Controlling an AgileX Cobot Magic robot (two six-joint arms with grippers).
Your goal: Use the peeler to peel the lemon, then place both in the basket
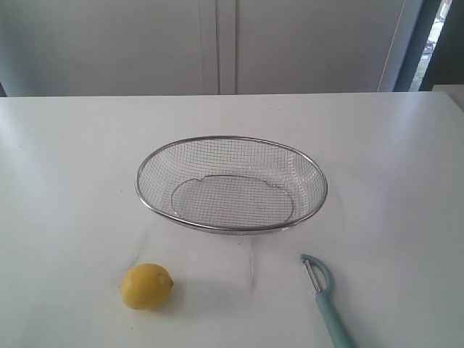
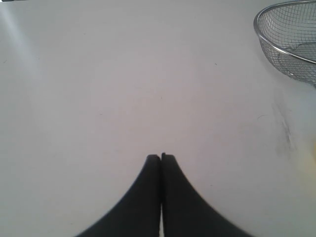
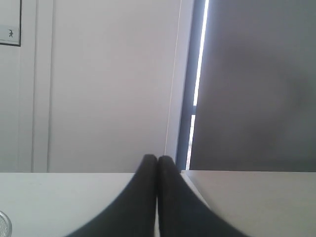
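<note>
1. Exterior view: the white table (image 1: 65,181) carries three items. Neither arm is in this view.
2. The basket (image 1: 232,138) sits upright at the table's centre, with nothing inside but its wire ring base showing through the mesh.
3. The lemon (image 1: 146,286) lies on the table at about 7 o'clock from the basket, clear of its rim, with the nub turned toward roughly 3 o'clock.
4. The peeler (image 1: 325,297) lies flat at about 5 o'clock from the basket. Its metal head points toward 11 o'clock and its teal handle runs toward 5 o'clock, cut off by the frame edge.
5. The lemon and peeler are well apart.
6. Left tool (image 2: 161,157): the fingers are pressed together with nothing between them, over bare table. Part of the basket (image 2: 291,42) shows off to one side, not touching.
7. Right tool (image 3: 157,158): the fingers are pressed together and empty. It faces a pale wall (image 3: 108,84) beyond the table's far edge.
</note>
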